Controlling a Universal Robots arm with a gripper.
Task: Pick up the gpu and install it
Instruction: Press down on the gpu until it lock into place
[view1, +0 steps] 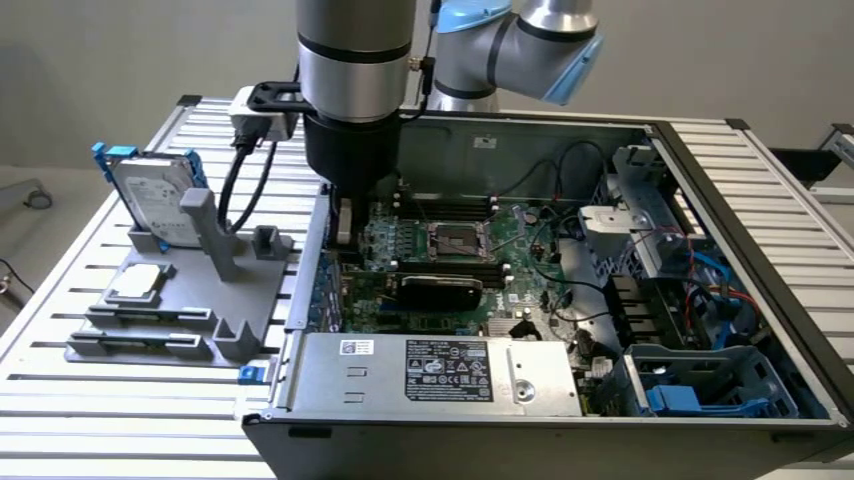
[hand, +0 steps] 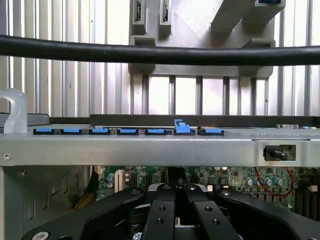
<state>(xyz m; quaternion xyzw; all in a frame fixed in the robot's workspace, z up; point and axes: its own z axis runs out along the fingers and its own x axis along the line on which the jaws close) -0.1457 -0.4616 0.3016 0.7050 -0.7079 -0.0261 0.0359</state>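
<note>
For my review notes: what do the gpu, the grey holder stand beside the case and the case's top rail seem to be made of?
The gpu: glossy black shroud, likely plastic, given its smooth rounded sheen. The grey holder stand: matte uniform grey with blocky moulded shapes, probably plastic, perhaps printed. The case's top rail: bare sheet metal, dull silver with a rivet and punched slot; its blue clips look like plastic.

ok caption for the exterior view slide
Robot arm's shut gripper lowered inside the open computer case, beside the gpu on the motherboard.

No writing can be read: the power supply (view1: 441, 374) carries a black label (view1: 449, 370) and a small white sticker (view1: 358, 346), both illegible.
</note>
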